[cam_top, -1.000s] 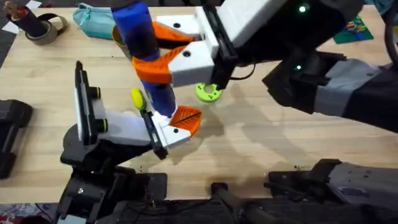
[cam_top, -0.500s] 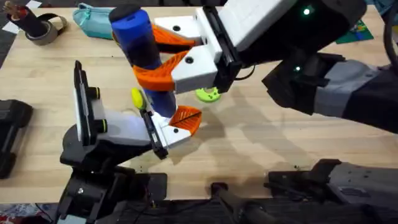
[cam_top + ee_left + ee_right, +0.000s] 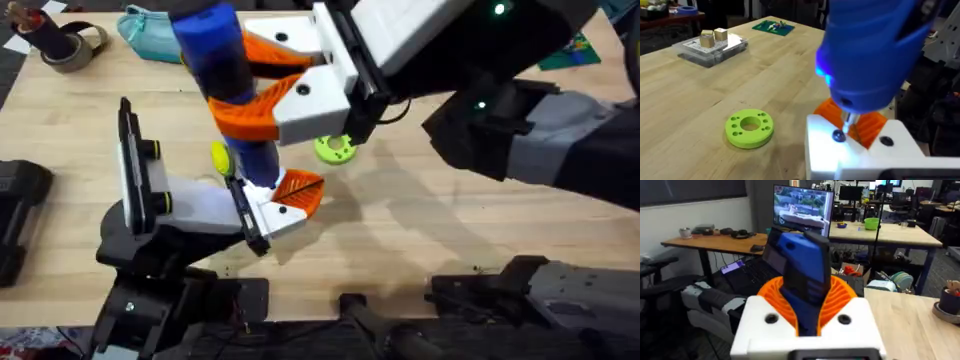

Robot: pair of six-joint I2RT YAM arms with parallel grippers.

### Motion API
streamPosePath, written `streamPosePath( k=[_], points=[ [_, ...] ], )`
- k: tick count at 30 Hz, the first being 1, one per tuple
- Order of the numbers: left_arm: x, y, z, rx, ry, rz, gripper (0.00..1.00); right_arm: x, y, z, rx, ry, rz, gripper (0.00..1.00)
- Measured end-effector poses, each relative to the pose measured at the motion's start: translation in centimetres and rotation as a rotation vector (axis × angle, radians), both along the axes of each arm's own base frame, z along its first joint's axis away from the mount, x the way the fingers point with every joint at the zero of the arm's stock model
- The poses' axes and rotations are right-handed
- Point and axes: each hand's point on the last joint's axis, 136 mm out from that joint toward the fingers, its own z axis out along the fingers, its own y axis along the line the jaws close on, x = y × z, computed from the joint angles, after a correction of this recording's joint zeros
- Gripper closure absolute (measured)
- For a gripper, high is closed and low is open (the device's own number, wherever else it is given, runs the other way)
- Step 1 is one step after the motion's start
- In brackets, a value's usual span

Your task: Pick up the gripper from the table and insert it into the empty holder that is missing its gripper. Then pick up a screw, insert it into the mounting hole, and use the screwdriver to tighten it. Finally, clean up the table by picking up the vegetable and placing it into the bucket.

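Right gripper (image 3: pixel 262 85) reaches in from the right, white fingers with orange ribbed pads (image 3: pixel 255 115) pinching the screwdriver (image 3: pixel 225 75) around its body. Screwdriver stands near-upright over the left-centre of the table (image 3: pixel 420 240), tip down.

Left wrist view: screwdriver's metal tip (image 3: pixel 847 120) sits right over a dark screw (image 3: pixel 839 135) in the white block (image 3: pixel 860 155); a blue light glows on the screwdriver body. Whether tip and screw head actually touch can't be told.

Right wrist view: screwdriver (image 3: pixel 802 275) clamped between the two orange pads (image 3: pixel 840 300), white finger bodies in front.

Left gripper (image 3: pixel 285 200) is at the near-left, its white/orange end directly under the screwdriver. Can't tell if its fingers are spread or pressed together.

Green disc (image 3: pixel 335 149) with holes lies flat on the table just right of the screwdriver, apart from it; also seen in the left wrist view (image 3: pixel 749 128). Small yellow item (image 3: pixel 220 157) sits just left of the screwdriver's lower end.

Far-left: tape roll (image 3: pixel 70 45) and teal pouch (image 3: pixel 150 30). Far side in the left wrist view: clear box (image 3: pixel 710 45) with small blocks.
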Motion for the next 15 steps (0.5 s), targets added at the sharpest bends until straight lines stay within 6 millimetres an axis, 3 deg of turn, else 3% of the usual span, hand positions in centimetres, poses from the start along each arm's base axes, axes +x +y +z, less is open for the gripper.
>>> streamPosePath(
  k=[7,15],
  points=[
    [0.0,0.0,0.0,0.000,0.000,0.000,0.984,0.2,0.2,1.3,0.001,0.003,0.004,0.844],
    [0.0,0.0,0.0,0.000,0.000,0.000,0.984,0.2,0.2,1.3,-0.003,0.007,0.004,0.844]
  ],
)
